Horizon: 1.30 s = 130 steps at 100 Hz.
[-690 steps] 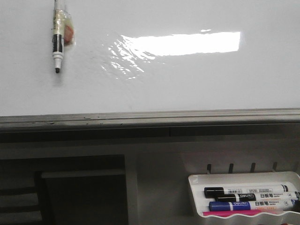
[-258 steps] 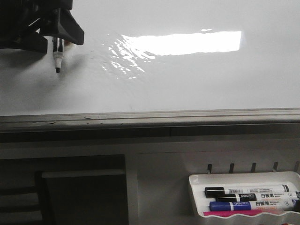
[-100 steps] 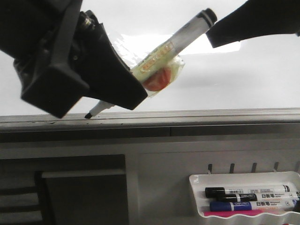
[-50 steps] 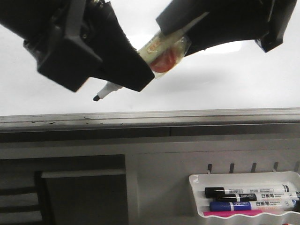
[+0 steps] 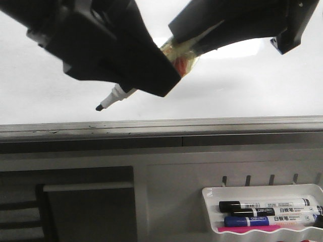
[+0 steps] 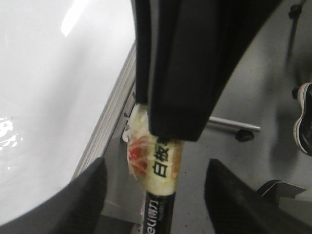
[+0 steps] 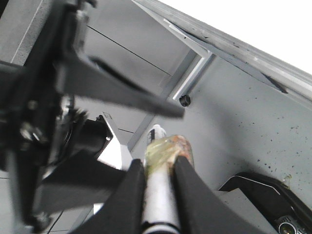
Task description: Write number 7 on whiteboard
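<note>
My right gripper [image 7: 157, 168] has closed on the marker [image 5: 113, 98], now lifted off the whiteboard [image 5: 242, 91].

Office or classroom: whiteboard [image 5: 45, 96] above marker tray [image 5: 262, 194].

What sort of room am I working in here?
Likely an office or lab writing station: a large whiteboard with a grey bottom frame, and a white tray of markers hanging below it.

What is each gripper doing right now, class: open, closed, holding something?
Left gripper: open, fingers either side of the marker.
Right gripper: closed on the marker's taped barrel.
</note>
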{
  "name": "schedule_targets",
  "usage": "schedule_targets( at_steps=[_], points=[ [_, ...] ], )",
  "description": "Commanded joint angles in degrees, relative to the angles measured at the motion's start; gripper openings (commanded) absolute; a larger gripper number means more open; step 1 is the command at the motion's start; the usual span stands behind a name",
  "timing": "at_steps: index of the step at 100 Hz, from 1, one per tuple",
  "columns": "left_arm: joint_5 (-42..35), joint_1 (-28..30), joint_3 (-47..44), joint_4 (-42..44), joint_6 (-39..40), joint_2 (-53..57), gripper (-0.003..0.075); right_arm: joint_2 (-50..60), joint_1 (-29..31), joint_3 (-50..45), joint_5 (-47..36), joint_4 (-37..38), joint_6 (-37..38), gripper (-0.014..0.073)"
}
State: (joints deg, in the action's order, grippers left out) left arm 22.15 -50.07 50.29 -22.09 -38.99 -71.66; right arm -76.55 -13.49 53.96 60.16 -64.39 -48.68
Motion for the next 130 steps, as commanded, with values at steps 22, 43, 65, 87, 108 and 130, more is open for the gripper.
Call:
schedule_targets(
  at_steps=[22,43,65,87,108,130],
  points=[
    [-3.52,13.09,1.96,-10.96,0.85,11.27,0.0511,10.65,-0.01,-1.59,-13.07,-0.35,-0.92,-0.006],
    [-3.77,30.11,-2.45,-24.64,0.85,18.29,0.0511,19.72,-0.01,-7.45,-24.81,-0.07,-3.56,-0.006],
    [-6.76,41.35,-10.29,-33.58,0.85,23.79,0.0511,23.02,-0.01,-8.91,-32.37,-1.97,-7.3,-0.006],
    [-9.86,43.1,-13.49,-35.33,0.85,26.73,0.0511,19.91,-0.4,-8.91,-35.95,-13.5,-17.53,-0.006],
    [-9.86,43.1,-13.49,-35.33,0.85,26.83,0.0511,13.53,-3.48,-7.8,-36.57,-29.1,-32.83,-0.006],
    [-9.86,43.1,-13.49,-35.33,0.85,26.83,0.0511,7.0,-5.81,-3.89,-39.08,-34.12,-38.91,-0.006]
  ],
)
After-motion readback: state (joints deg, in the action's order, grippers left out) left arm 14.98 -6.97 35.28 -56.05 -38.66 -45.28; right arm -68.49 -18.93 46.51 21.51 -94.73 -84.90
